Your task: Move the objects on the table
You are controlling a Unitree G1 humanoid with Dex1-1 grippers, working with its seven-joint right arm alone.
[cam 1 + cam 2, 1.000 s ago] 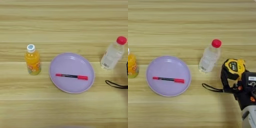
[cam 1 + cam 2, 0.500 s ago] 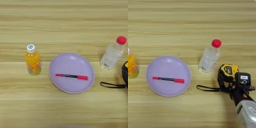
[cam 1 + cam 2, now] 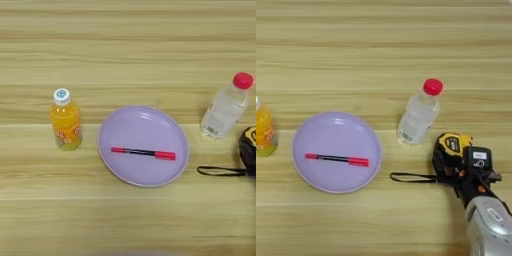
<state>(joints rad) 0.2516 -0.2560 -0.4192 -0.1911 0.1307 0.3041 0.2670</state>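
- The worktop [image 3: 356, 45] is light wood with long stripes.
- The tape measure [image 3: 451, 150] is yellow and black. It sits at about 4 o'clock on the worktop, just below the clear bottle [image 3: 418, 114] with the red cap.
- The right gripper [image 3: 458, 167] is on the tape measure. Its jaws look closed around the tape measure's body, but black lies on black there, so this is my best guess.
- The black strap [image 3: 411, 177] trails out flat toward 9 o'clock and points at the lilac plate [image 3: 336, 127].
- The red-and-black pen [image 3: 143, 152] lies flat in the middle of the plate.
- The orange juice bottle [image 3: 65, 120] stands upright at 9 o'clock from the plate, near it but not touching.
- I think the step now is moving the tape measure.
- To do it well, the grip should sit snug on the middle of the body so it does not twist.
- The clear bottle is just beside it at 11 o'clock and is tall and light. Going that way could knock it over.
- The loose strap will drag behind, so keep it away from the plate.
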